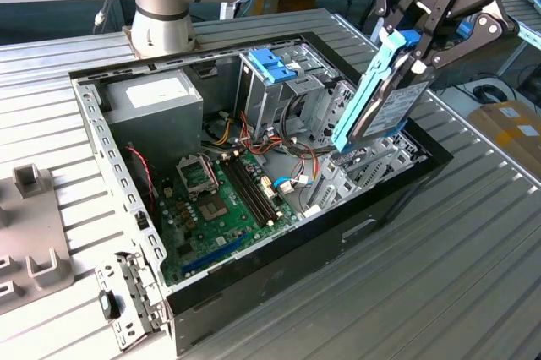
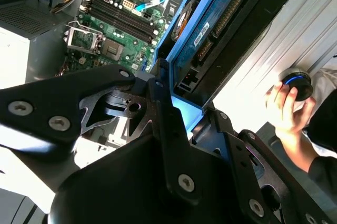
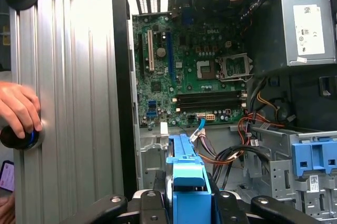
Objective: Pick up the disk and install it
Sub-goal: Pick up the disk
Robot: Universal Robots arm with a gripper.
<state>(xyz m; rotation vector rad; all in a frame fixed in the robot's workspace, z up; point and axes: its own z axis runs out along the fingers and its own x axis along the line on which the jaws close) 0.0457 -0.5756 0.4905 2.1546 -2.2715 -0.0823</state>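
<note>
The disk (image 1: 385,105), a grey drive in a light-blue carrier frame, hangs tilted on edge over the drive bays at the exterior view's right end of the open computer case (image 1: 338,242). My gripper (image 1: 412,54) is shut on its upper end, black fingers clamping both faces. In the second wrist view the disk (image 2: 221,29) runs away from the gripper (image 2: 179,109), connector edge showing. In the first wrist view the disk's blue frame (image 3: 187,182) stands edge-on between the fingers (image 3: 150,203), with the case's inside beyond it.
Inside the case lie the green motherboard (image 1: 220,199), a grey power-supply box (image 1: 156,98), loose cables, and a metal cage with a blue handle (image 1: 272,64). A person's hand (image 3: 18,108) rests on a black knob on the ribbed table. Grey fixtures (image 1: 34,233) sit at the exterior view's left.
</note>
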